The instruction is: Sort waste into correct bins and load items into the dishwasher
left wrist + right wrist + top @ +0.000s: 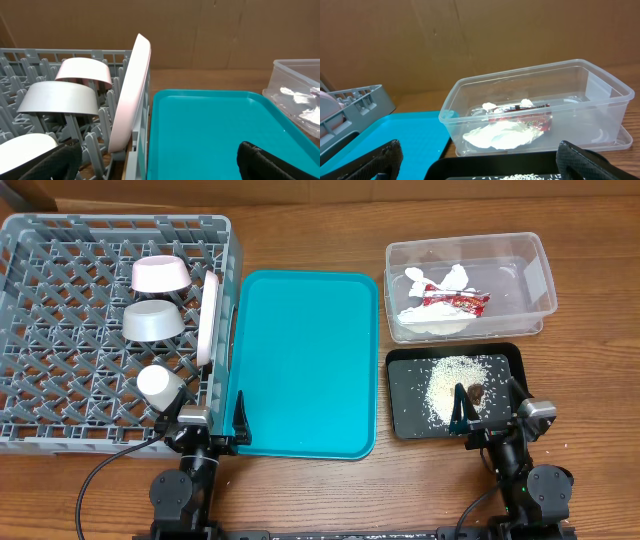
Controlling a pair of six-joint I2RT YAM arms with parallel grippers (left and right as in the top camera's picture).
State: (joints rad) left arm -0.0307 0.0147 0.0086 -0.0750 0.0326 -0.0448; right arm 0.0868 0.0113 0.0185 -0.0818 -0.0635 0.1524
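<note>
Wooden counter [330, 495] looks sorted: left of the teal tray [305, 360], the rack [60, 390] holds plate [210, 320], bowl [152, 321], dish [160, 275], cup [160, 387]; right of it, wrapper [455, 302] and napkin [432, 321] fill the tub [540, 270], rice [455, 380] the black tray [400, 420]. Both your jaws gape empty; check for chopsticks, unseen.

Serving tray [305, 360] lies between dish rack [60, 330] and tub [537, 265].

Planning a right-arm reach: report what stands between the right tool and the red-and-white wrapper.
The black tray, holding rice, lies between the right tool and the clear tub, whose near wall fronts the red-and-white wrapper. No lid shows; from above nothing visible blocks it.
</note>
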